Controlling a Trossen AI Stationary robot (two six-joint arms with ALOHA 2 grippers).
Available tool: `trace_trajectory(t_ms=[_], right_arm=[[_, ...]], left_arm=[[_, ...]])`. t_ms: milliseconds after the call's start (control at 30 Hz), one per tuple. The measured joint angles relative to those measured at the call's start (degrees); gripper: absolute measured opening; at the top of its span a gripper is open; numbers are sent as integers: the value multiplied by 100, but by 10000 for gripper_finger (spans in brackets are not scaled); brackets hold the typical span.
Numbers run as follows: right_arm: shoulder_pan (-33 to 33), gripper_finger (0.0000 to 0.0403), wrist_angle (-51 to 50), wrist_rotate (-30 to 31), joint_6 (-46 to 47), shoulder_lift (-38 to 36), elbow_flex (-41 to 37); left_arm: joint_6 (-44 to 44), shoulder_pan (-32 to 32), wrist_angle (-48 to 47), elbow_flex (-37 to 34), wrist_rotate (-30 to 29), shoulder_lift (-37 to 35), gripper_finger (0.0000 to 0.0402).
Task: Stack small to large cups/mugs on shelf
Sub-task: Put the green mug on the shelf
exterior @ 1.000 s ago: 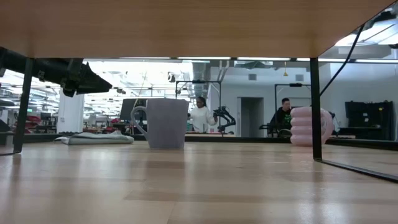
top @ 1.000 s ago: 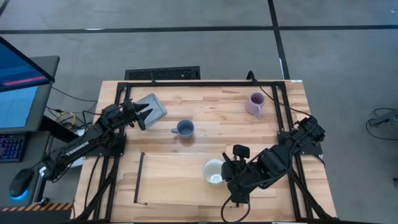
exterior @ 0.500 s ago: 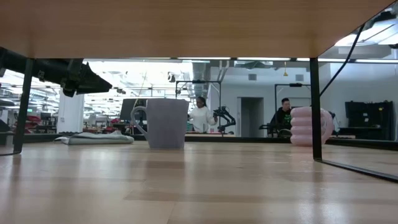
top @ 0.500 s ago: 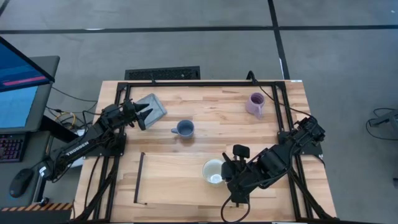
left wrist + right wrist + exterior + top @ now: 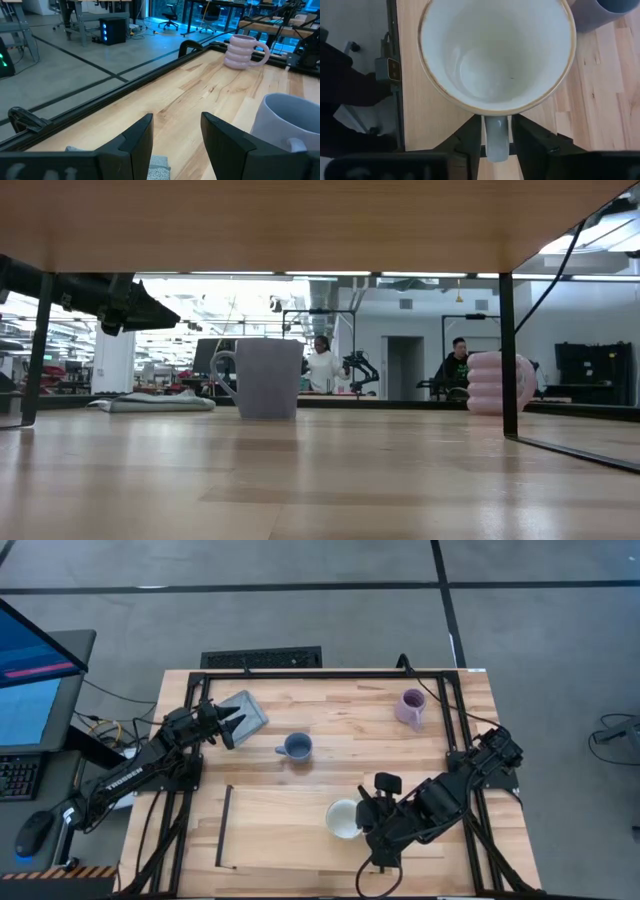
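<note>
The white mug is over the right part of the low light-wood shelf, and my right gripper is part open around its handle. The right wrist view looks down into its open mouth. The small blue mug stands upright on the tabletop beyond the shelf. The lilac mug stands upright at the far right. My left gripper is open and empty at the far left, over the edge of a flat grey pad. My right gripper has the white mug's handle loose between its two fingers. The fingers come from the table's right, slanting down. The mug is upright with its mouth up. I cannot tell whether its base rests on the shelf.
The shelf has a thin black bar at its left end, and its underside fills the top of the low view. A black frame runs round the tabletop. Bare wood lies between the blue and lilac mugs. People stand in the room behind.
My right gripper has loosened around the white mug's handle. The left arm and the other two mugs have kept still.
</note>
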Motion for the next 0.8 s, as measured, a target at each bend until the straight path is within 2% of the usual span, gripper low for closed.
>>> trace_trajectory(t_ms=[800], right_arm=[[-219, 146, 85, -26, -66, -1, 0]], left_arm=[[0, -2, 0, 0, 0, 1, 156]])
